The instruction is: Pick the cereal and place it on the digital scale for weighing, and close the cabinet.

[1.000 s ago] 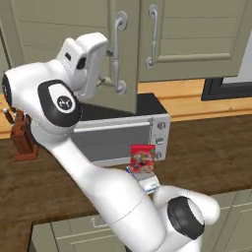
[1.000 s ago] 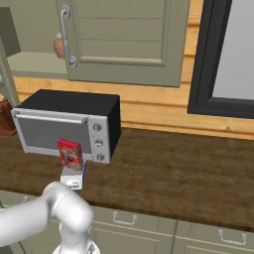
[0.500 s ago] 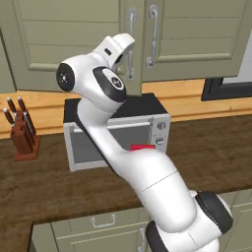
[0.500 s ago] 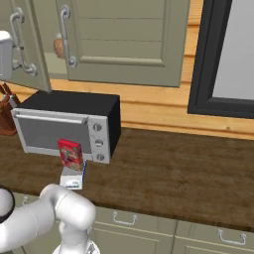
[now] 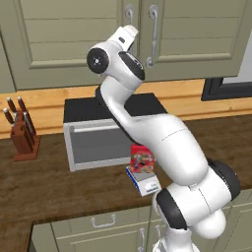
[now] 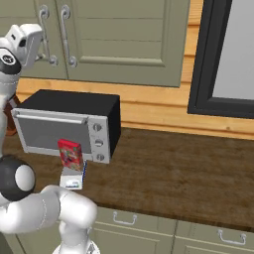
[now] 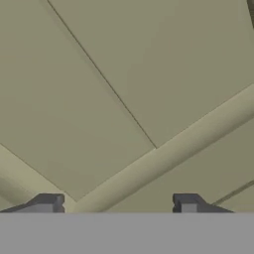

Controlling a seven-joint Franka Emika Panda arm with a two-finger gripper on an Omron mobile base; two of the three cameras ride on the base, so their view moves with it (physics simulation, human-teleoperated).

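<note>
Since the earlier frame, the cabinet (image 5: 74,39) doors sit flush. Gripper (image 7: 116,204), fingers spread, faces its panel close up. Well below the hand, cereal (image 5: 142,158) stands on digital scale (image 5: 145,181).

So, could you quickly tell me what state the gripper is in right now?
Gripper: open, holding nothing, fingertips spread apart right up against the cabinet door.

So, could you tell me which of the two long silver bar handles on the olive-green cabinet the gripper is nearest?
The left silver bar handle; the gripper sits right against it.
</note>
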